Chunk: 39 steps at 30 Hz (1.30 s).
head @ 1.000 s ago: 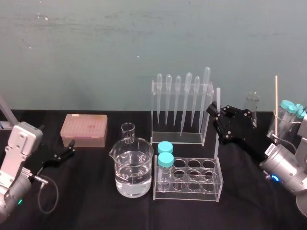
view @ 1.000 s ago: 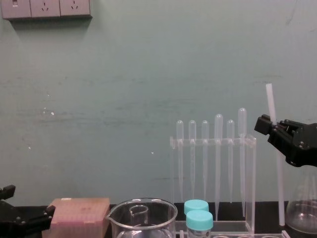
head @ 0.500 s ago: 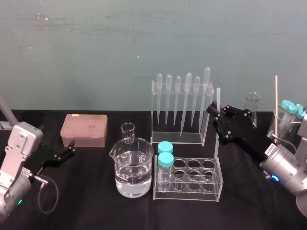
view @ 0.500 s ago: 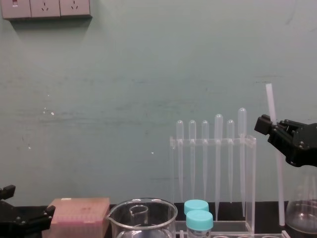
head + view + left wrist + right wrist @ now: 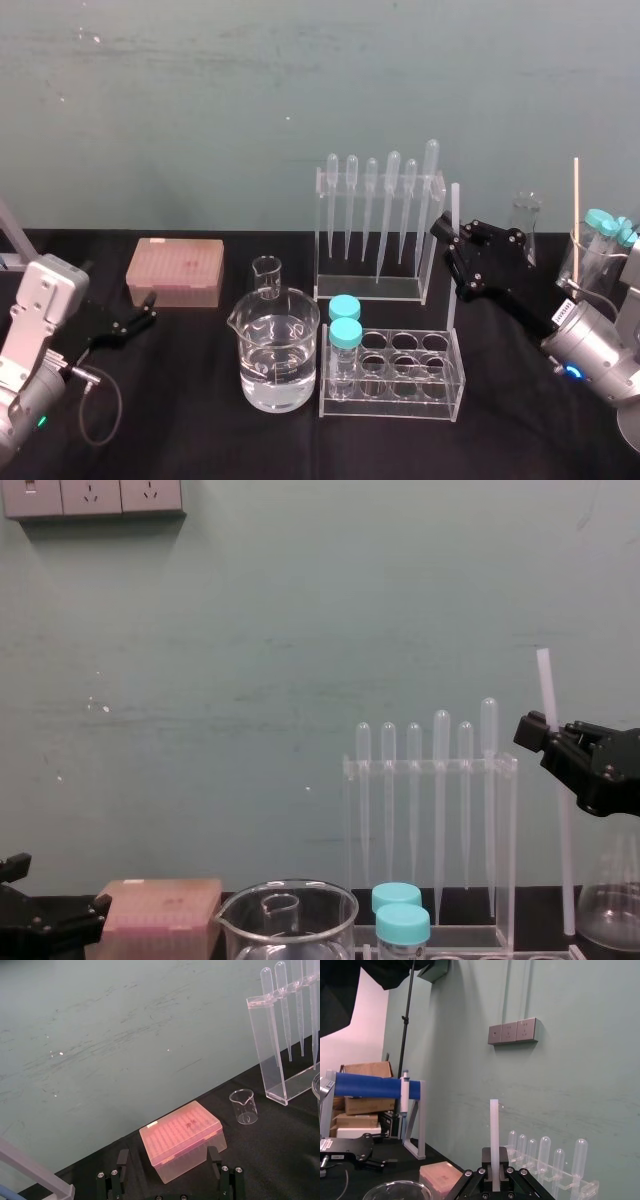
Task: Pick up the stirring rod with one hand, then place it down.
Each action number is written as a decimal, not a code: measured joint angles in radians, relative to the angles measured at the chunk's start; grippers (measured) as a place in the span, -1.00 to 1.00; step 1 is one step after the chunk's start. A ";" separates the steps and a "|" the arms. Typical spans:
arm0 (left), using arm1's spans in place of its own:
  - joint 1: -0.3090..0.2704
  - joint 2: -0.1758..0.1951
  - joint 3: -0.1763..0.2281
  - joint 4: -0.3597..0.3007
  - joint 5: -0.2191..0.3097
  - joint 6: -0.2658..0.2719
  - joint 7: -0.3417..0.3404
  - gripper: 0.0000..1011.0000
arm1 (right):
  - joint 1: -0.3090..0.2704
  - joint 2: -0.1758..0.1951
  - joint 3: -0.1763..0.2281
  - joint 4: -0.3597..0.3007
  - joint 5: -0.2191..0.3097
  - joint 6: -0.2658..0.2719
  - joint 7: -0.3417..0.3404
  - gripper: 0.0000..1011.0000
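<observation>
Stirring rod, thin straight translucent-white point(image 5: 454, 205): stands near-vertical, pinched between the fingers of the black right gripper point(image 5: 446, 238), just right of the clear acrylic pipette rack point(image 5: 366, 290), toward the black tabletop's point(image 5: 200, 430) back right. Lower end hangs near the tabletop; judged next: lower it. Black left gripper point(image 5: 135, 320) idle near left edge, fingers wide.

A laboratory bench; pipettes point(image 5: 392, 200) in a clear rack point(image 5: 370, 290); water-filled beaker point(image 5: 277, 355); capped tubes point(image 5: 345, 325).
</observation>
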 joint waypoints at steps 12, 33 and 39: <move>0.000 0.000 0.000 0.000 0.000 0.000 0.000 0.98 | 0.000 0.000 0.000 0.000 0.000 0.000 0.000 -0.87; 0.000 0.000 0.000 0.000 0.000 0.000 0.000 0.98 | -0.022 0.041 -0.013 -0.051 0.004 0.071 0.120 -0.87; 0.000 0.000 0.000 0.000 0.000 0.000 0.000 0.98 | -0.020 0.042 -0.021 -0.040 0.011 0.071 0.144 -0.87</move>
